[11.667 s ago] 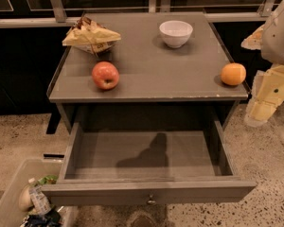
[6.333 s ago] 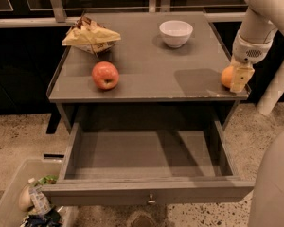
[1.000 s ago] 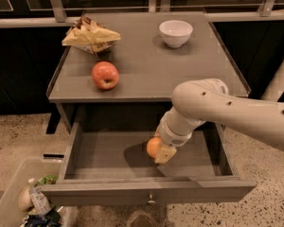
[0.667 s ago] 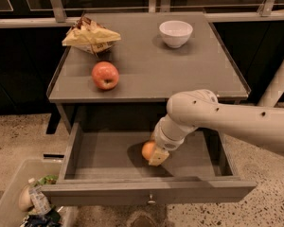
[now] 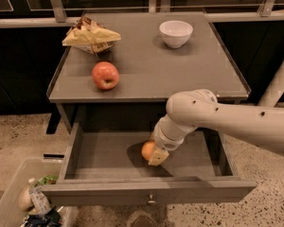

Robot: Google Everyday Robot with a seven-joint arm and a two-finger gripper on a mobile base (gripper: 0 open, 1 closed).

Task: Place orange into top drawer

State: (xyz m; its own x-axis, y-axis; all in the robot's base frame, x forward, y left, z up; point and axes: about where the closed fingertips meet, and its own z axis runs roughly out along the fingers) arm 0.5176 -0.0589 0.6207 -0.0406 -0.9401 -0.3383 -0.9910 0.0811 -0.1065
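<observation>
Camera view, centre and slightly below: the gripper (image 5: 153, 154) hangs inside the open top drawer (image 5: 149, 192), clamped around the orange (image 5: 146, 150). One cream finger covers the fruit's right side, so only its left half shows. A dark shadow lies on the drawer floor just left of the fruit. Whether the orange rests on that floor or hangs just above it cannot be told from this angle.

From the gripper, the wrist rises to a thick pale arm (image 5: 217, 119) that crosses out toward the right edge of the frame, passing in front of the table's front lip. The drawer is pulled well out; its grey front panel runs across the lower part of the frame, with the small knob (image 5: 151, 201) at its middle.

Above it, the grey table (image 5: 189, 74) carries a red-and-yellow apple (image 5: 105, 74) at left of centre, a yellow snack bag (image 5: 91, 34) at upper left, and a white bowl (image 5: 175, 33) at upper centre. A clear bin (image 5: 12, 186) with rubbish sits on the floor at lower left.

As a judgement, the task is nearly done: the drawer is open and the fruit has been carried inside its walls. What is left is to let go, so the orange settles on the drawer floor, and then lift the gripper clear. The round fruit may roll a little on release.
</observation>
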